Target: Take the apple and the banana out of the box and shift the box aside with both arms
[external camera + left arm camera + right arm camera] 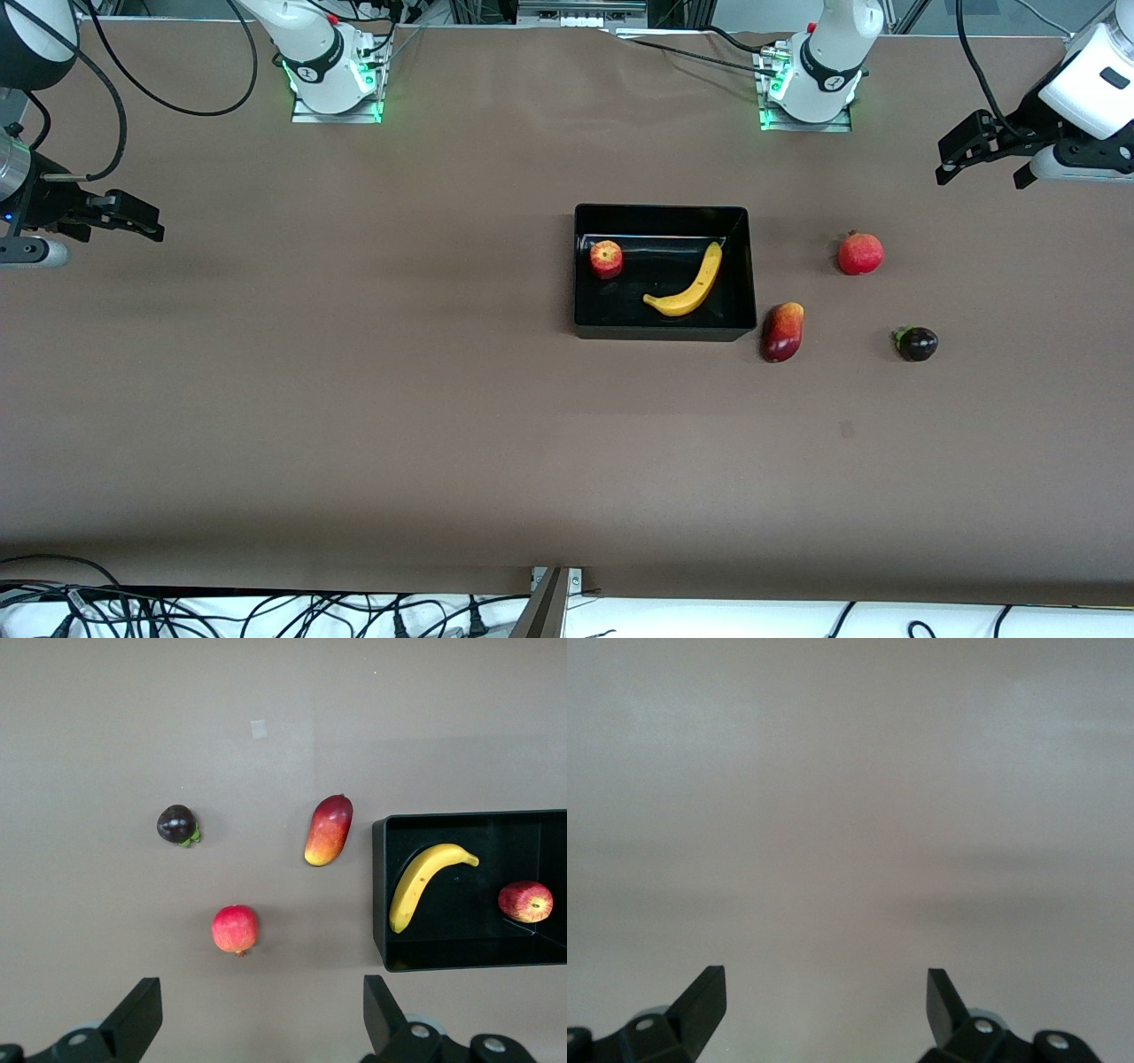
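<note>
Nearby, on the brown table [354,399]: mango [782,331] just beside the box's [663,334] corner, pomegranate [860,253] and a dark purple fruit [917,344] farther toward the left arm's end. Inside the box: banana [690,285] and apple [606,259], well apart. Left gripper [983,164] up over its table end, jaws wide apart, empty. Right gripper [133,217] over bare table, jaws likewise apart, empty. Both arms cut off at the frame edges. No legible writing.
</note>
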Controlling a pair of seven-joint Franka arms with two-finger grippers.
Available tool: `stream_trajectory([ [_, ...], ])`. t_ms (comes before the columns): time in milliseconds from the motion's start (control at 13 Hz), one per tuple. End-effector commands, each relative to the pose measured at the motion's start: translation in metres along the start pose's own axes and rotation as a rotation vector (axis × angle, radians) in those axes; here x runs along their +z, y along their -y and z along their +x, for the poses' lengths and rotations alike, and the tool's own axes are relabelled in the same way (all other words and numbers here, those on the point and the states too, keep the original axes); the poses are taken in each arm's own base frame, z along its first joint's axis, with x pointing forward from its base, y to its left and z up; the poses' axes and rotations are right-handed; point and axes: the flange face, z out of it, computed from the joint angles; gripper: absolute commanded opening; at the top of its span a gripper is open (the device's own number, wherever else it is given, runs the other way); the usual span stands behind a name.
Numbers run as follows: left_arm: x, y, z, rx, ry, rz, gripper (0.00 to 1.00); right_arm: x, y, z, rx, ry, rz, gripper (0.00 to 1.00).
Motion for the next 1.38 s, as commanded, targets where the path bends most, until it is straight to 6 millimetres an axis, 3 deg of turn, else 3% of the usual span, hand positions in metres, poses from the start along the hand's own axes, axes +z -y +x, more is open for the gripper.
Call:
stream_trajectory([
  [0, -0.003, 0.0, -0.002, 0.02, 0.016, 0.007, 1.0, -0.008, -0.003, -0.003, -0.01, 0.002, -0.007, 1.0],
  [462, -0.01, -0.004, 0.004, 0.022, 0.002, 0.007, 1.0, -0.008, -0.002, -0.005, -0.027, 0.013, -0.013, 1.0],
  [615, -0.002, -0.004, 0.009, 0.022, 0.017, 0.003, 1.0, -0.008, -0.002, -0.005, -0.027, 0.013, -0.013, 1.0],
  [769, 0.012, -0.023, 0.017, 0.053, 0.044, -0.008, 1.0, -0.008, -0.002, -0.005, -0.027, 0.013, -0.013, 1.0],
  [923, 0.038, -0.066, 0.032, 0.103, 0.088, -0.02, 1.0, -0.007, -0.002, -0.004, -0.027, 0.015, -0.012, 1.0],
  [1154, 0.087, -0.151, 0.042, 0.042, 0.131, -0.088, 1.0, -0.005, -0.004, -0.004, -0.024, 0.018, -0.012, 1.0],
  [1308, 0.136, -0.21, 0.039, 0.047, 0.122, -0.114, 1.0, -0.006, -0.003, -0.004, -0.025, 0.017, -0.014, 1.0],
])
